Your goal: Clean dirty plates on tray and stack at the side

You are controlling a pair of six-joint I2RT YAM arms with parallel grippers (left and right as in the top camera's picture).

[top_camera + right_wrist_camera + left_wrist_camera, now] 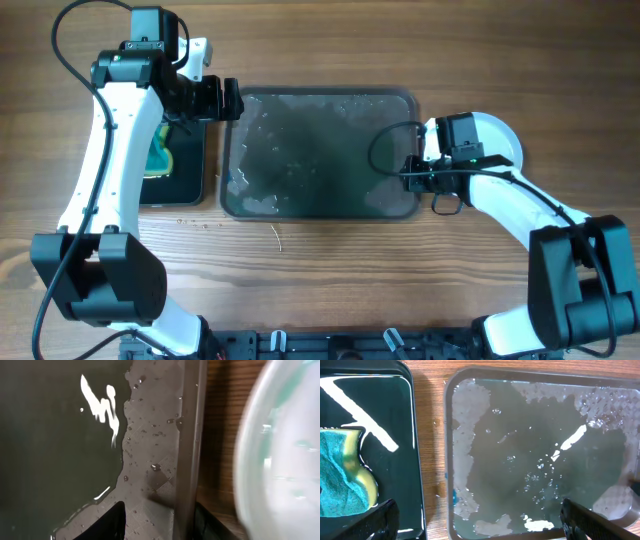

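Observation:
The tray (300, 150) lies in the middle of the table, wet and blotchy, with no plate on it. White plates (497, 133) sit just right of the tray, partly under my right arm; I cannot tell how many. My right gripper (412, 178) is open at the tray's right edge. In the right wrist view its fingers (157, 525) straddle the tray's rim (190, 435), and a plate (285, 460) shows blurred at the right. My left gripper (232, 100) is wide open and empty over the tray's far left corner. The left wrist view (482, 527) shows the tray (530, 450) below it.
A black tub (185, 170) stands left of the tray and holds a teal and yellow sponge (160, 150). Both show in the left wrist view, the tub (380, 400) with the sponge (340, 475) in water. A strip of wooden table separates tub and tray.

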